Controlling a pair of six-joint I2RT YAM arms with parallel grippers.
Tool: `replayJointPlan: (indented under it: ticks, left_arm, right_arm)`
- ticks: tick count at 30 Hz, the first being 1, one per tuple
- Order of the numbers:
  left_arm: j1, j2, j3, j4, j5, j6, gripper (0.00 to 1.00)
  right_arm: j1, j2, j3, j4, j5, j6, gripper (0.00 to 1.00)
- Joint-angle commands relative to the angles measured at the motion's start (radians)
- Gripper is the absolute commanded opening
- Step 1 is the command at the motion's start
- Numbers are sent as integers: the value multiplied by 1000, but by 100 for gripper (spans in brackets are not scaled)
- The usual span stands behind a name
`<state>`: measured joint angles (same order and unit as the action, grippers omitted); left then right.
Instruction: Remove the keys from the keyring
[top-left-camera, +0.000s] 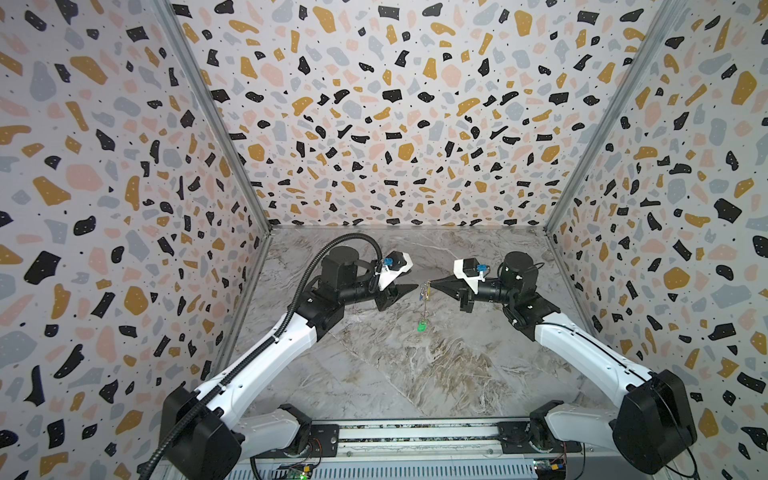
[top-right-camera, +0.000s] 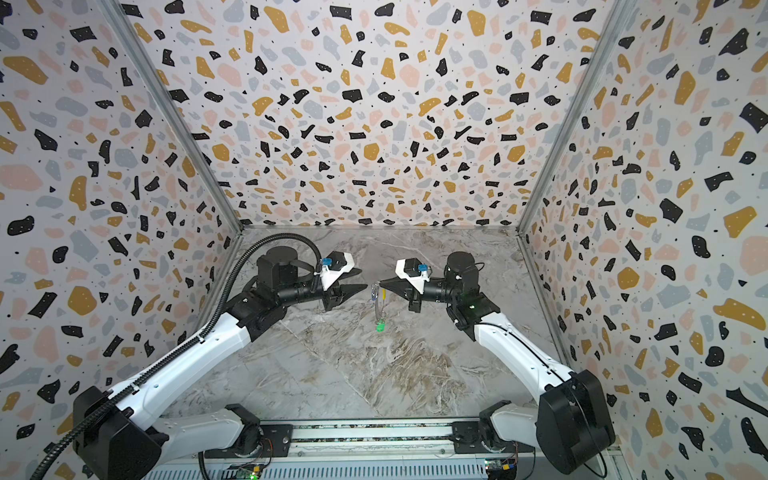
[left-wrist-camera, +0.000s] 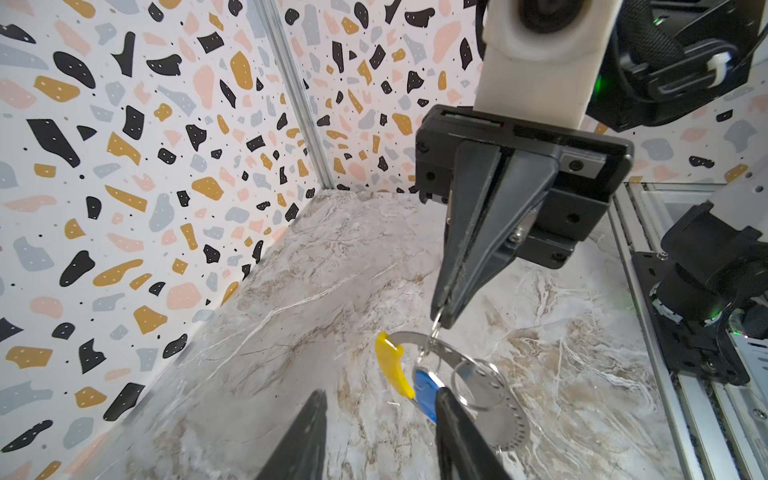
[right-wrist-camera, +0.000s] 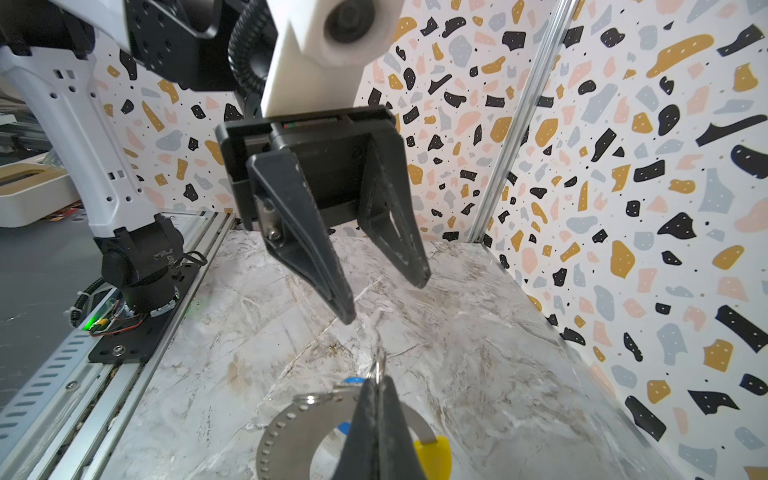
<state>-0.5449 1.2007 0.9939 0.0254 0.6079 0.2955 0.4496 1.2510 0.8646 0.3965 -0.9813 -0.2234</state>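
My right gripper (top-left-camera: 431, 284) (right-wrist-camera: 377, 380) is shut on a small wire loop at the top of the keyring (left-wrist-camera: 490, 399), holding it above the table. The keyring is a flat silver ring with a yellow sleeve (left-wrist-camera: 390, 365). A key with a blue tag (left-wrist-camera: 424, 392) hangs beside the sleeve. A key with a green tag (top-left-camera: 422, 326) (top-right-camera: 379, 327) dangles below the ring. My left gripper (top-left-camera: 409, 291) (left-wrist-camera: 381, 392) faces the ring from the left, open, with nothing between its fingers. One of those fingers (left-wrist-camera: 457, 436) sits in front of the blue tag, and I cannot tell whether it touches it.
The marble tabletop (top-left-camera: 395, 365) is enclosed by terrazzo-patterned walls on three sides. A metal rail with the two arm bases (top-left-camera: 415, 440) runs along the front edge. Both arms reach inward toward the middle at the back of the table.
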Motion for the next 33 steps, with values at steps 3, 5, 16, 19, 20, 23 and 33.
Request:
replayJointPlan:
  ticks: [3, 5, 16, 19, 20, 23, 33]
  left_arm:
    - [-30, -31, -80, 189, -29, -120, 44]
    - [-44, -37, -106, 199, -68, -122, 44]
    - [-118, -47, -185, 322, -286, -142, 43]
    - [-123, -52, -199, 346, -312, -145, 42]
    - [-124, -51, -202, 349, -317, -149, 42]
    - [-127, -44, -204, 344, -326, -152, 41]
    - [-135, -27, -207, 387, -267, -171, 41]
  right_arm:
    - [-13, 19, -10, 157, -34, 92, 0]
    - [-13, 30, -13, 193, -37, 116, 0]
    - [-13, 38, -31, 271, -37, 165, 0]
    - [-14, 32, -36, 274, -33, 167, 0]
    - [-13, 29, -39, 282, -33, 172, 0]
    - [-13, 25, -40, 286, -32, 177, 0]
    - [-14, 15, -44, 289, -25, 186, 0]
